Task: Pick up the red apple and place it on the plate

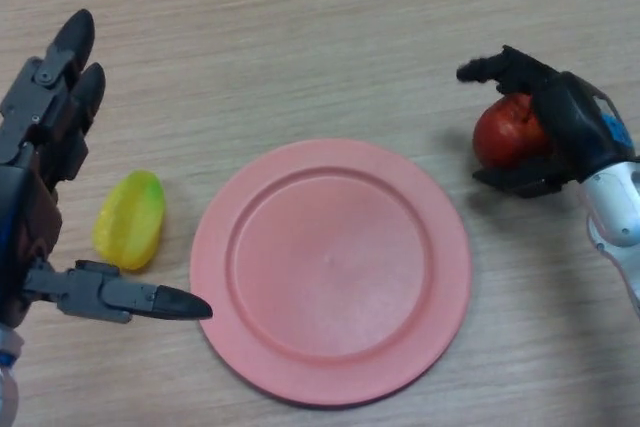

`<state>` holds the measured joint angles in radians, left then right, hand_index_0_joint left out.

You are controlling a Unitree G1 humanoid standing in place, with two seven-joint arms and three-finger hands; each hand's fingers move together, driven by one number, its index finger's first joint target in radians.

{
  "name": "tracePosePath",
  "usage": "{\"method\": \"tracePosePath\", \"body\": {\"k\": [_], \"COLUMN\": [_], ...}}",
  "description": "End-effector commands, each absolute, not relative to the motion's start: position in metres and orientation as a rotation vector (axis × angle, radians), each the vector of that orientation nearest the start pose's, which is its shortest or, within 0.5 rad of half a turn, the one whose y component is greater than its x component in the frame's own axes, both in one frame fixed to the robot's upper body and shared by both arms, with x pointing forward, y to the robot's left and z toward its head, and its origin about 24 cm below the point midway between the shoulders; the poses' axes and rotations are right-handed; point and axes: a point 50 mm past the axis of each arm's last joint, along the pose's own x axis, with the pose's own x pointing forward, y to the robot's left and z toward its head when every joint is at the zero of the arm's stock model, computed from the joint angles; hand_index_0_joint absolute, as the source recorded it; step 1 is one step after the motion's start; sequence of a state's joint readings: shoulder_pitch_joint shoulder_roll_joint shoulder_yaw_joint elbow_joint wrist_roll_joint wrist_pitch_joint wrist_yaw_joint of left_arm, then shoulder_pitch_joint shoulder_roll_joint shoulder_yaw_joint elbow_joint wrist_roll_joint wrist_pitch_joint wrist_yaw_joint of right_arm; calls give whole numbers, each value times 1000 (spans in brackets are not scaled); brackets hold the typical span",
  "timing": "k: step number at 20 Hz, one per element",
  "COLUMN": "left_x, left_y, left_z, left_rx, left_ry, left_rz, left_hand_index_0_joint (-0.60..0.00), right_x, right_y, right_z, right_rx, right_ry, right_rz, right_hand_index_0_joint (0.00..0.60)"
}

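Note:
The red apple [503,133] sits at the right of the pink plate [330,272], on the wooden table. My right hand [555,117] is wrapped around the apple, fingers curled over its top and thumb under its near side. The apple is right of the plate's rim and apart from it. I cannot tell whether it is lifted off the table. My left hand [45,147] is open at the left edge, fingers straight, thumb pointing toward the plate.
A yellow-green fruit [130,219] lies on the table between my left hand and the plate's left rim. The wooden table [300,37] extends beyond the plate at the back.

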<state>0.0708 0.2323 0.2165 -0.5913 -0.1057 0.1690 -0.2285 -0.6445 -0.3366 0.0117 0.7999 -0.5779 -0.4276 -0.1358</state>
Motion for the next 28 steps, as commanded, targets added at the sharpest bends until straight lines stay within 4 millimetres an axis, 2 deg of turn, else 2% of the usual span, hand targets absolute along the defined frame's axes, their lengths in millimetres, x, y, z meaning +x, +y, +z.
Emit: {"method": "tracePosePath", "body": {"k": [1,4,5,6,7,8,9,11,13,15,16,17,18,19,20,21,24,25,26,27,28], "left_x": [201,202,203,204,206,207,208,205,202,198,198,197,197,196,196,196,194,197,198,200,200], "left_y": [212,213,215,215,215,214,211,206,203,206,206,207,209,211,214,216,217,217,215,209,208], "left_z": [194,199,201,202,203,204,208,212,208,209,210,211,213,215,215,215,214,212,209,208,207], "left_rx": [328,337,332,333,344,344,336,321,310,235,233,230,228,229,231,231,216,211,217,233,240], "left_ry": [-605,-614,-616,-617,-608,-607,-606,-611,-608,-573,-573,-575,-578,-585,-591,-594,-582,-576,-562,-543,-543], "left_rz": [-45,-51,-45,-41,-43,-45,-56,-79,-94,-115,-115,-114,-112,-106,-98,-90,-86,-77,-78,-95,-101], "left_hand_index_0_joint": [0,0,0,0,0,0,0,0,0,0,0,0,0,0,0,0,0,0,0,0,0], "right_x": [361,345,332,325,312,307,295,285,280,278,278,277,277,275,273,272,275,275,275,268,265], "right_y": [-194,-177,-163,-157,-142,-135,-118,-101,-88,-80,-79,-77,-76,-71,-67,-65,-75,-85,-91,-106,-114], "right_z": [152,164,172,173,173,171,165,158,147,132,132,130,129,127,127,133,149,161,166,176,180], "right_rx": [-789,-749,-773,-764,-760,-737,-671,-672,-604,-643,-646,-650,-649,-641,-625,-565,-433,-339,-317,-287,-271], "right_ry": [-518,-579,-640,-645,-669,-666,-633,-627,-566,-484,-483,-475,-463,-424,-388,-353,-317,-284,-285,-294,-303], "right_rz": [-29,23,69,100,152,183,267,324,360,367,367,373,382,409,433,448,414,393,386,379,373], "right_hand_index_0_joint": [600,600,600,600,600,600,600,600,600,600,550,400,301,150,49,0,0,0,0,0,0]}}
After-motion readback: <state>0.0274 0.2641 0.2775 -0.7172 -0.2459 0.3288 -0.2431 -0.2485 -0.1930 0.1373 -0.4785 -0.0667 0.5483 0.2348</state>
